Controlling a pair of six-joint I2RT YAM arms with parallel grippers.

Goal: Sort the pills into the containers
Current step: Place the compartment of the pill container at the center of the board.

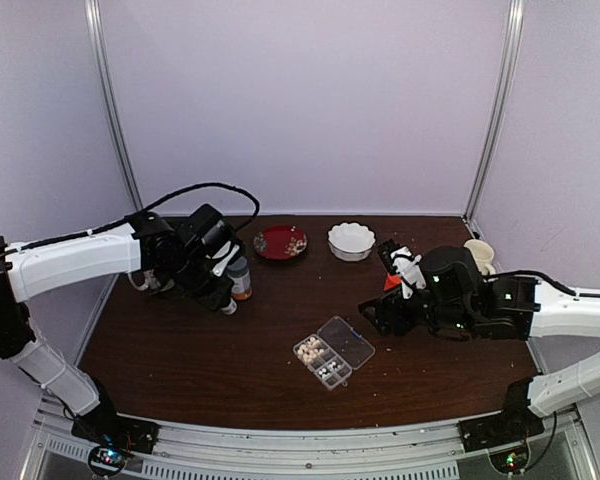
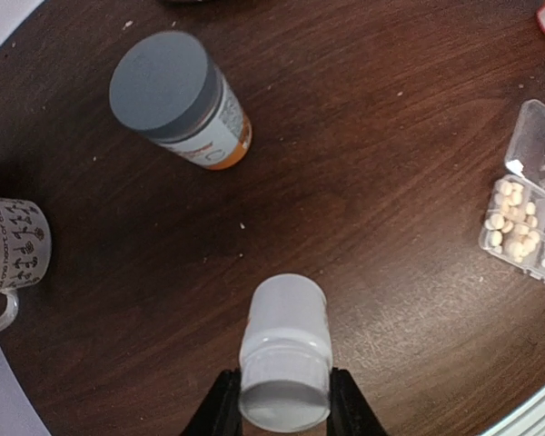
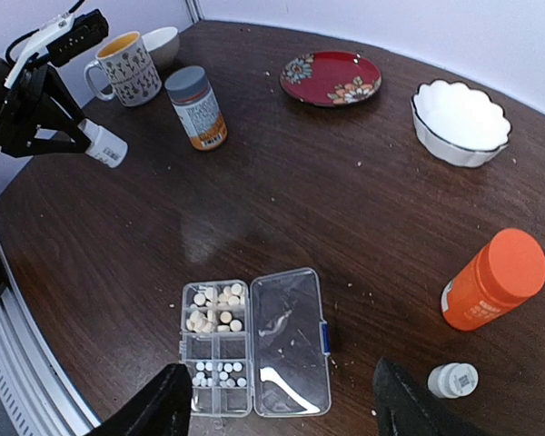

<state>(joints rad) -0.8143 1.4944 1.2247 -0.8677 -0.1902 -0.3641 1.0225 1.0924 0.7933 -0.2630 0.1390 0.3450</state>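
White plastic bottle (image 1: 228, 306) sits clamped in the left gripper (image 1: 220, 296), well apart from the pill box (image 1: 333, 352). Left wrist: fingers (image 2: 222, 411) squeeze the bottle's near end, and the box lies far to their right; set the bottle down on the left of the table. Right wrist: the right gripper (image 3: 282, 386) is spread, with the box and its pills (image 3: 213, 309) on the table well below the fingers; it could steady the box.

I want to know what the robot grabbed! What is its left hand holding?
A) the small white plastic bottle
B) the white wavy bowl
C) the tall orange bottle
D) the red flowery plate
A: in the left wrist view the left hand is shut on the small white plastic bottle, with a black finger pressed against each side of it.
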